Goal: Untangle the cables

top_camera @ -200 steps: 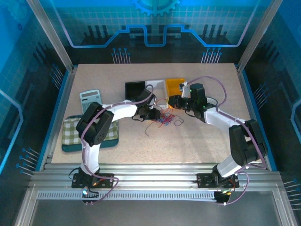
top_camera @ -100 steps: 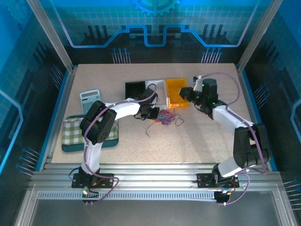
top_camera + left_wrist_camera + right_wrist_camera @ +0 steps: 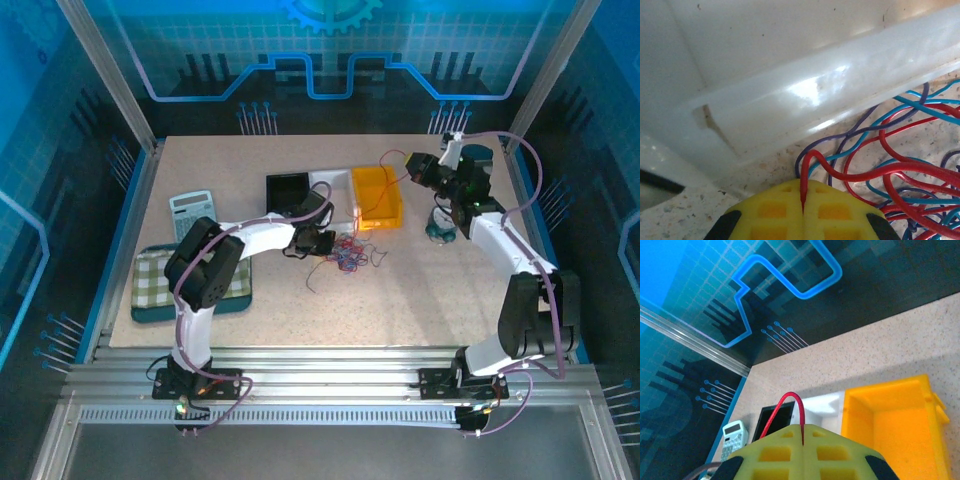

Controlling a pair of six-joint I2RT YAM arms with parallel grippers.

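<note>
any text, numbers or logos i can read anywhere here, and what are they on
No text can be read in these views.
Calculator: key legends and display too small and blurred to read.
Back wall: a gear outline and circuit-style lines, no words.
Orange bin: no label visible.

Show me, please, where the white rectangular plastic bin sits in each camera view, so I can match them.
Top external: white rectangular plastic bin, rear centre, between the black plastic bin and the orange plastic bin.
Left wrist: its pale wall spans the upper frame, above the thin red cable.
Right wrist: low centre, left of the orange bin.
Shared landmark: the speckled beige tabletop.
</note>
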